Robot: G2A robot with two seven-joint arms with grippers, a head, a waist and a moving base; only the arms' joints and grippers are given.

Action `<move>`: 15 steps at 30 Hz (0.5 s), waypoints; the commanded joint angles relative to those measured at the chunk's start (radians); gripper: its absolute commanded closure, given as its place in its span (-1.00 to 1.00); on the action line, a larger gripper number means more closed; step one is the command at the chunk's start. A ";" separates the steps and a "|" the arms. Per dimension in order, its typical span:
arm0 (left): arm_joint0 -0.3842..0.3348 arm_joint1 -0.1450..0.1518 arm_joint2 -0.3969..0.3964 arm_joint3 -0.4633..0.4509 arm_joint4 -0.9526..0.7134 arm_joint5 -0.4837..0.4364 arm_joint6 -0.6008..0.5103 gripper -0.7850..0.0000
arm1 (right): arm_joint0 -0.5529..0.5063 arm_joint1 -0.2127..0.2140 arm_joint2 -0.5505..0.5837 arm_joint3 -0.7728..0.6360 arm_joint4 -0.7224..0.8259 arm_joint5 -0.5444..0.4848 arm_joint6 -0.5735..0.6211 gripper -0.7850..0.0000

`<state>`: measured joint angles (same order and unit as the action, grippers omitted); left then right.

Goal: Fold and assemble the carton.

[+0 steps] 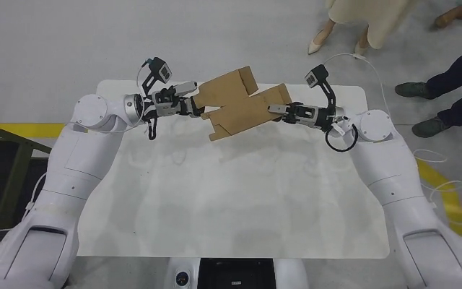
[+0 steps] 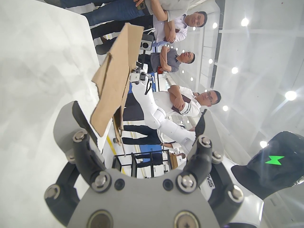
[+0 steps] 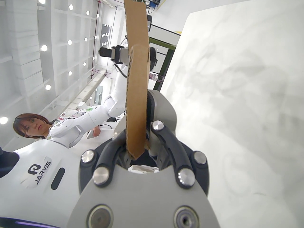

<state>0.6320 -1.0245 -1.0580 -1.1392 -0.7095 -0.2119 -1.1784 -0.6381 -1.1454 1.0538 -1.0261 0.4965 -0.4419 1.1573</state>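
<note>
The carton (image 1: 242,105) is a flattened brown cardboard blank, held in the air over the far middle of the white table (image 1: 216,209). My right gripper (image 1: 278,110) is shut on its right edge; in the right wrist view the carton (image 3: 136,84) rises edge-on out of that gripper (image 3: 140,134). My left gripper (image 1: 196,108) is at the carton's left end. In the left wrist view this gripper (image 2: 140,107) is open, and a corner of the carton (image 2: 116,81) lies between its fingers, close to one finger (image 2: 78,119) and not clamped.
Several people stand beyond the table's far edge, their shoes (image 1: 413,89) close to its right corner. A dark frame (image 1: 11,148) stands off the table's left side. The near half of the table is bare white surface.
</note>
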 commanded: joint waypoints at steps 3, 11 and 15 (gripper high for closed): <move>0.002 0.004 -0.024 -0.006 -0.010 0.020 -0.009 -1.00 | -0.005 0.003 0.008 0.007 -0.035 0.001 -0.022 1.00; 0.006 0.005 -0.054 -0.019 -0.024 0.046 -0.005 -1.00 | -0.006 0.002 -0.002 -0.002 -0.071 0.004 -0.022 1.00; -0.001 0.000 -0.048 -0.017 -0.013 0.034 0.005 -1.00 | -0.008 -0.003 -0.005 -0.010 -0.049 0.009 -0.033 1.00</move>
<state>0.6333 -1.0236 -1.1079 -1.1577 -0.7296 -0.1710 -1.1751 -0.6444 -1.1468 1.0482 -1.0349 0.4372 -0.4340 1.1296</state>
